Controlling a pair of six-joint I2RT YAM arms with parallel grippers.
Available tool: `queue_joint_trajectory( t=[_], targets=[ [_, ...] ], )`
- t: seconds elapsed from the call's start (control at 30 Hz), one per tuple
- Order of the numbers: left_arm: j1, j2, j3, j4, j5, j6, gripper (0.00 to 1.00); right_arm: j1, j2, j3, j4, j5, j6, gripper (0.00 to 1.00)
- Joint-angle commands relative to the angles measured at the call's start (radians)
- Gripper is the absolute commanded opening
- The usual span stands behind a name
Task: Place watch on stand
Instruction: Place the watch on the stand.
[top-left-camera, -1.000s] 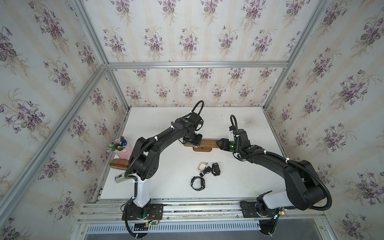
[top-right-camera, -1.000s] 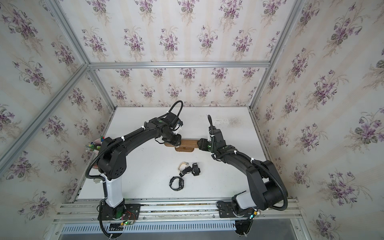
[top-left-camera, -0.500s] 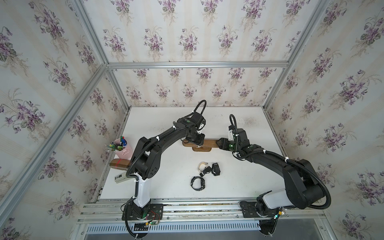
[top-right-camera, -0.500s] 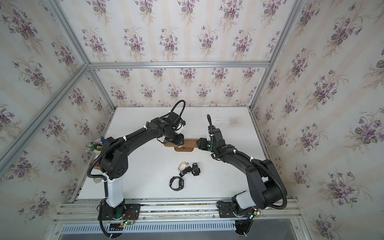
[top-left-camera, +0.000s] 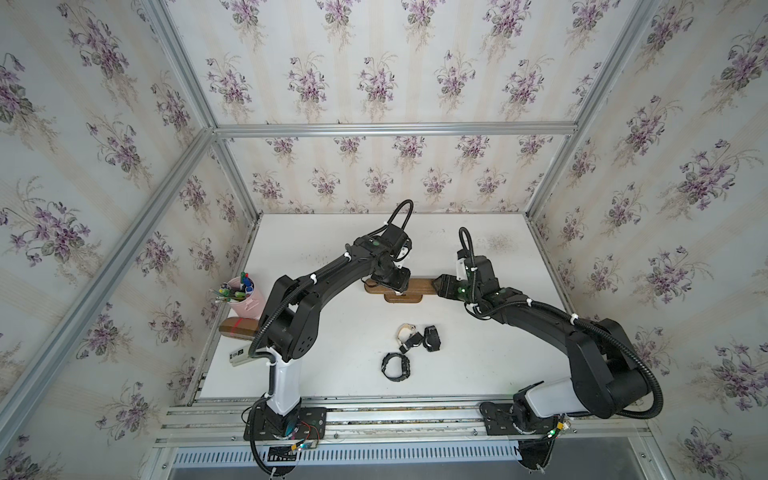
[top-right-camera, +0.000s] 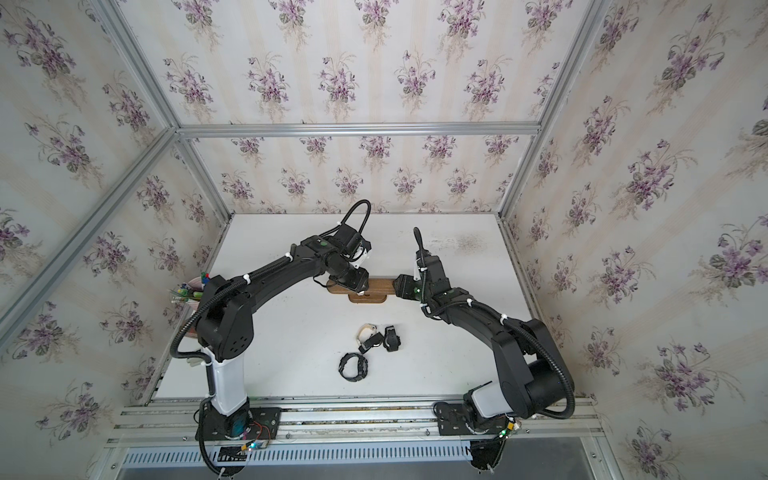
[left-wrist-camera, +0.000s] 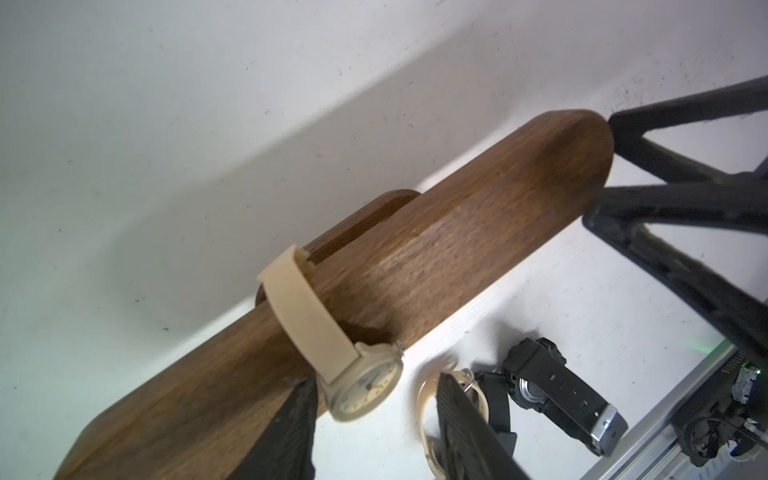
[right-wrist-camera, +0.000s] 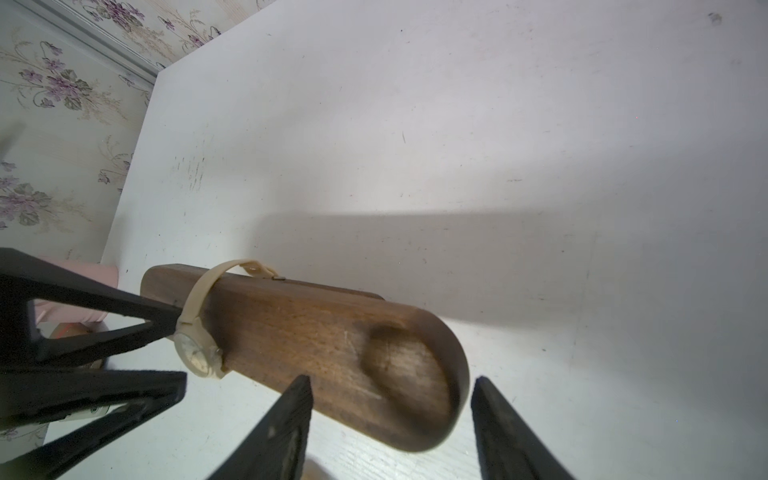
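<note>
One beige watch (left-wrist-camera: 309, 320) sits looped over the dark wooden stand (top-left-camera: 419, 286), its strap across the flat bar and its pale face hanging off the edge nearer the robot bases. The stand rests midway back on the white table (top-left-camera: 332, 249). The left gripper (left-wrist-camera: 376, 380) hovers at the watch, jaws parted to either side of the face with a clear gap on one side, leaving the watch free of any grip. The right gripper (right-wrist-camera: 391, 379) straddles the bar's right rounded end; whether its fingers press the wood cannot be told. Loose watches (top-left-camera: 430, 338) lie clustered nearer the bases, apart from the stand. A pink cup (top-left-camera: 249, 297) of pens stands at the table's left edge.
</note>
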Motion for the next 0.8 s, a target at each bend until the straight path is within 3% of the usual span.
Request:
queue_joint_trajectory(
  t=[0.0,0.07,0.2,0.4,0.63,0.77],
  targets=[
    [0.001,-0.062,-0.042,0.042,-0.064,-0.019,0.54,0.001,-0.025,0.001,-0.014,0.049,-0.019,0.65],
    [0.004,-0.11,-0.085,0.069,-0.116,-0.046,0.62,0.0,-0.037,-0.003,-0.024,0.062,-0.023,0.66],
    [0.015,-0.194,-0.148,0.096,-0.166,-0.089,0.63,0.002,-0.068,-0.007,-0.053,0.073,-0.03,0.66],
    [0.03,-0.491,-0.449,0.279,-0.268,-0.15,0.71,0.066,-0.166,-0.024,-0.144,0.133,-0.044,0.66],
    [0.128,-0.786,-0.776,0.391,-0.165,-0.265,0.72,0.264,-0.179,-0.016,-0.265,0.205,-0.028,0.64],
    [0.145,-0.99,-0.968,0.471,-0.252,-0.323,0.92,0.374,-0.154,0.018,-0.334,0.273,-0.017,0.63]
  ],
)
